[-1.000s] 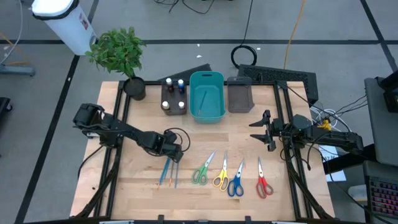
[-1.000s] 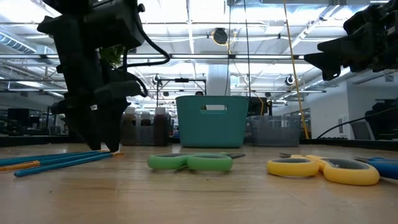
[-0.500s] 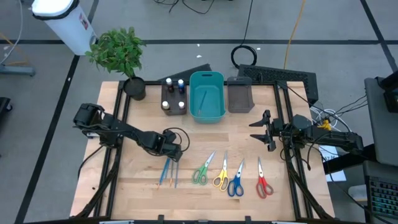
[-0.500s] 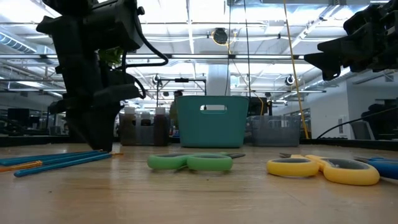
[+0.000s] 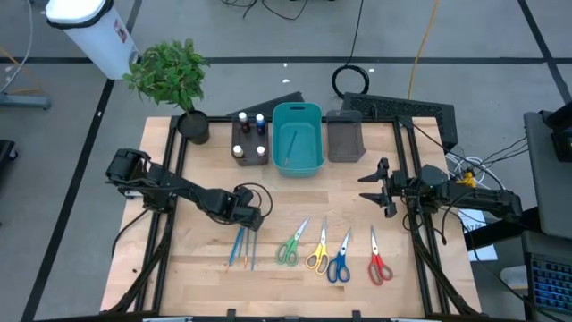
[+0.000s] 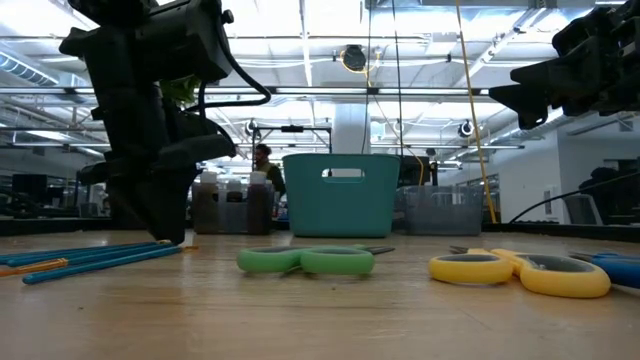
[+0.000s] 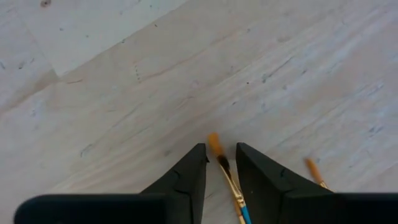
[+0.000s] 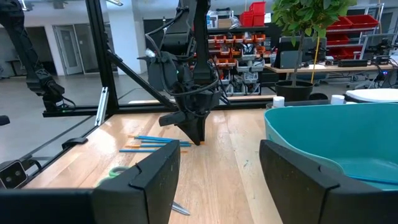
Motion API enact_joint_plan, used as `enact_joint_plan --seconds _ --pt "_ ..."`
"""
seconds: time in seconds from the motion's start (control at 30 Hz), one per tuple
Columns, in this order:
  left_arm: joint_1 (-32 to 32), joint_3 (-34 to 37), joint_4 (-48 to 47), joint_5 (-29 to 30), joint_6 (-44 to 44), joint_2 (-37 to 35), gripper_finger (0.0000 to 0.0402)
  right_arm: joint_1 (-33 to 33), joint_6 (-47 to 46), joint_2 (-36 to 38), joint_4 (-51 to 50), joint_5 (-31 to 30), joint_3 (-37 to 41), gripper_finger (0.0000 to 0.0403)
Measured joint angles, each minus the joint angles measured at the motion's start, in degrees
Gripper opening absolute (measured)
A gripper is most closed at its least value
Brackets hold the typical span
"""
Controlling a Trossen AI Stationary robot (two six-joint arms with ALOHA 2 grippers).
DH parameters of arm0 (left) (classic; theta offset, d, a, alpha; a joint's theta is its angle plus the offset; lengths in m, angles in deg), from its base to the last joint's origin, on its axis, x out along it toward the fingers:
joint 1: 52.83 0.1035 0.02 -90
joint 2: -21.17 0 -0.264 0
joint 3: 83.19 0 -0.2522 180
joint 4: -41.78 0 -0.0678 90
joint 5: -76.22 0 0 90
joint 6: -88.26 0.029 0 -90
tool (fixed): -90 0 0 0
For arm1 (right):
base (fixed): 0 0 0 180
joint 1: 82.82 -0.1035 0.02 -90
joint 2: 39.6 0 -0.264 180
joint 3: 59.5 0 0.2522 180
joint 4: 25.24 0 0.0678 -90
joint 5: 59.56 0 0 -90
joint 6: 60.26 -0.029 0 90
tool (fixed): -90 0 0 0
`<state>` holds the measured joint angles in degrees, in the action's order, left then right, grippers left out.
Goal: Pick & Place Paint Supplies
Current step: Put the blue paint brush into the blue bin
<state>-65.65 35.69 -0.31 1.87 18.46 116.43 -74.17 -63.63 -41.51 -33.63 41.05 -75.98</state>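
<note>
Left hand (image 7: 219, 163) fingers straddling brush (image 7: 225, 171) tip on table (image 7: 124, 74)

Pale matt wood table (image 5: 357, 224); glossy teal plastic bin (image 5: 298, 163).

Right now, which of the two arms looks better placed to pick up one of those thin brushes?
The left. Its gripper is down at the brushes, fingers straddling one brush's tip. The right gripper hangs open well away, on the far side of the scissors.
</note>
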Motion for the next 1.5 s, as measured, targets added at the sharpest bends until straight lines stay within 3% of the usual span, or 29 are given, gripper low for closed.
enact_joint_plan --seconds 0.87,0.97,1.1,1.5 --pt "0.0 -0.09 -0.39 -0.16 -1.44 0.0 0.0091 -0.01 0.0 0.0 0.0 -0.02 0.02 0.0212" --pt "0.0 -0.09 -0.61 -0.1 -1.43 0.0 0.0072 -0.02 0.0 0.0 0.0 0.0 0.02 0.0212" --pt "0.0 -0.09 -0.33 0.5 -1.46 0.0 0.0013 -0.02 0.0 0.0 0.0 0.0 0.02 0.0212" --pt "0.05 -0.09 1.52 2.92 0.24 -0.31 0.0003 -0.02 0.0 0.0 0.0 0.0 0.0 0.0212"
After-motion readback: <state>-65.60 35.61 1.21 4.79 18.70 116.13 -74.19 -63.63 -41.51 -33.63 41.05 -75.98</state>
